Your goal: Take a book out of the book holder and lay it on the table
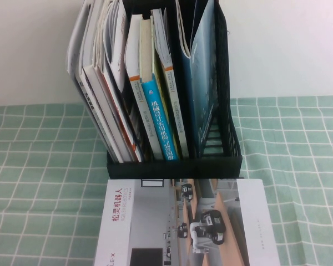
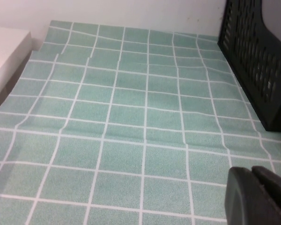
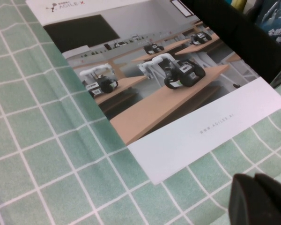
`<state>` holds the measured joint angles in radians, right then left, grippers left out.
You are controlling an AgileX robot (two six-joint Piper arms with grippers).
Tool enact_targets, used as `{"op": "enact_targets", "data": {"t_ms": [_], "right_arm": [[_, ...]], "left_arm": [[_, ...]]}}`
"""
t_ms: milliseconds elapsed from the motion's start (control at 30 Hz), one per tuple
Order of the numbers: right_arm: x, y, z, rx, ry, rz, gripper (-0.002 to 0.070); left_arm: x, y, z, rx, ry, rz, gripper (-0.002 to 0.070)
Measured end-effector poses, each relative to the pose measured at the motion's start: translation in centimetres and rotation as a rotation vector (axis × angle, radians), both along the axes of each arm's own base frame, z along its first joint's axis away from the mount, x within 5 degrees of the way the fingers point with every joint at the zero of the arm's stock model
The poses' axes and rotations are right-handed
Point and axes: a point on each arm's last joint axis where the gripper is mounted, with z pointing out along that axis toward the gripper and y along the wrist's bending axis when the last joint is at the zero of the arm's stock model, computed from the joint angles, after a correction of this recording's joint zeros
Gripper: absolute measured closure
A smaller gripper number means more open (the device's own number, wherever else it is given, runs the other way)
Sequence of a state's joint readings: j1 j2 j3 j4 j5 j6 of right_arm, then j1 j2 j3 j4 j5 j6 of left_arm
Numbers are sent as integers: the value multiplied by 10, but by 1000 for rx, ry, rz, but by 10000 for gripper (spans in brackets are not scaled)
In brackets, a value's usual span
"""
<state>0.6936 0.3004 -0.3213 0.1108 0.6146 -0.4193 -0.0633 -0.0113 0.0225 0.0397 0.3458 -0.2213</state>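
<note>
Pale green cloth with white grid lines covers the table (image 1: pixel 299 166), and a plain white wall rises behind it. At the far middle of the table stands the book holder (image 1: pixel 175 166), tall and black, its compartments packed with upright books, among them a blue-spined book (image 1: pixel 162 130) with white Chinese letters. The book (image 1: pixel 188 221) lies flat on the cloth at the near edge, its far edge just beside the holder's front wall, cover up, showing wheeled robots in a corridor and a red Chinese title.

My right gripper (image 3: pixel 262 201) hangs over bare cloth near one white corner of that book, jaws closed together with nothing between them. My left gripper (image 2: pixel 260 197) hangs over cloth off to the holder's left side, near its slotted wall; whether its jaws are parted I cannot tell, and nothing shows in them.
</note>
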Motion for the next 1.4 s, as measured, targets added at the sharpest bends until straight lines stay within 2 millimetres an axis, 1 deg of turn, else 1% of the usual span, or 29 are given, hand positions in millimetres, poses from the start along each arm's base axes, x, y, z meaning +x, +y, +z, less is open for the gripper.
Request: {"op": "enact_targets", "data": {"t_ms": [333, 533, 1400], "right_arm": [[0, 0, 0, 0, 0, 0, 678], [0, 0, 0, 0, 0, 0, 678], [0, 0, 0, 2, 2, 0, 678]], "left_arm": [[0, 0, 0, 20, -2, -7, 678], [0, 0, 0, 85, -5, -28, 678], [0, 0, 0, 101, -6, -33, 678]]}}
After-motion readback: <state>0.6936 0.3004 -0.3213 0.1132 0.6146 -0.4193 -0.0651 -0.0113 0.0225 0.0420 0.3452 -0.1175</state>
